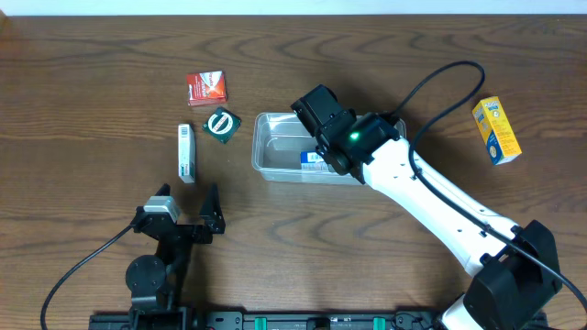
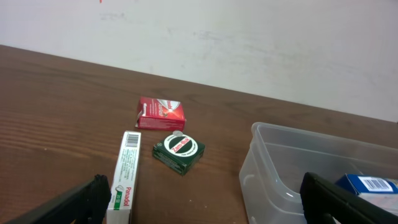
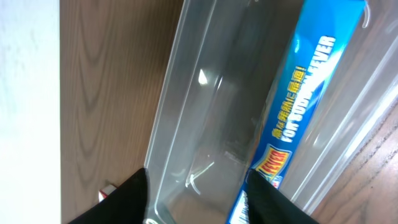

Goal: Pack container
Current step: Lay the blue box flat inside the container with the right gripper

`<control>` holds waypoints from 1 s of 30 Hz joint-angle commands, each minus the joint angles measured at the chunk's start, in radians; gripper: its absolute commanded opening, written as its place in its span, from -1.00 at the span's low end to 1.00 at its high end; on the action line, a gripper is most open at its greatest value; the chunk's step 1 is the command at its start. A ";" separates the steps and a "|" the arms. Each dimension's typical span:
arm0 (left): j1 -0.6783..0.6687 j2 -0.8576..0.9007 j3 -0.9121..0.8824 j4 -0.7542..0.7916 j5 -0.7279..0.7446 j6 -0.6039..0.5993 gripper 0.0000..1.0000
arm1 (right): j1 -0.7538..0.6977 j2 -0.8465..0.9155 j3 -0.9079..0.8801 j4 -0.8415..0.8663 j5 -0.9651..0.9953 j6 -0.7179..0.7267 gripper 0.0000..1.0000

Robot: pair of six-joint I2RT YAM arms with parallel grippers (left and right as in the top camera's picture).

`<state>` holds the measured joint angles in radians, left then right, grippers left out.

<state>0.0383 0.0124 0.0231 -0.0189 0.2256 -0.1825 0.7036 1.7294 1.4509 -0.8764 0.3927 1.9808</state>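
Note:
The container [image 1: 275, 147] is a clear plastic tub at the table's middle; it also shows in the left wrist view [image 2: 273, 168] and the right wrist view [image 3: 199, 112]. A blue box [image 1: 314, 159] lies inside it, seen as well in the right wrist view [image 3: 298, 112] and the left wrist view [image 2: 367, 185]. My right gripper [image 3: 199, 196] hangs open and empty over the tub's inside, beside the blue box. My left gripper [image 2: 202, 202] is open and empty, raised near the table's front, left of the tub.
A white Panadol box [image 1: 186, 152] [image 2: 124, 180], a green square box [image 1: 221, 123] [image 2: 179, 151] and a red box [image 1: 206, 87] [image 2: 160, 113] lie left of the tub. A yellow box [image 1: 496, 130] lies at the far right.

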 commanded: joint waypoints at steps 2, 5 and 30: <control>0.004 -0.002 -0.019 -0.032 0.006 0.010 0.96 | 0.009 0.010 -0.002 -0.002 0.030 -0.198 0.21; 0.005 -0.002 -0.019 -0.032 0.006 0.010 0.96 | 0.009 0.005 -0.001 -0.002 0.031 -0.407 0.38; 0.005 -0.002 -0.019 -0.032 0.006 0.010 0.96 | 0.008 -0.003 -0.003 -0.093 0.021 -1.403 -0.98</control>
<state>0.0383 0.0124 0.0231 -0.0189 0.2256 -0.1825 0.7036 1.7294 1.4506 -0.9627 0.3973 0.6182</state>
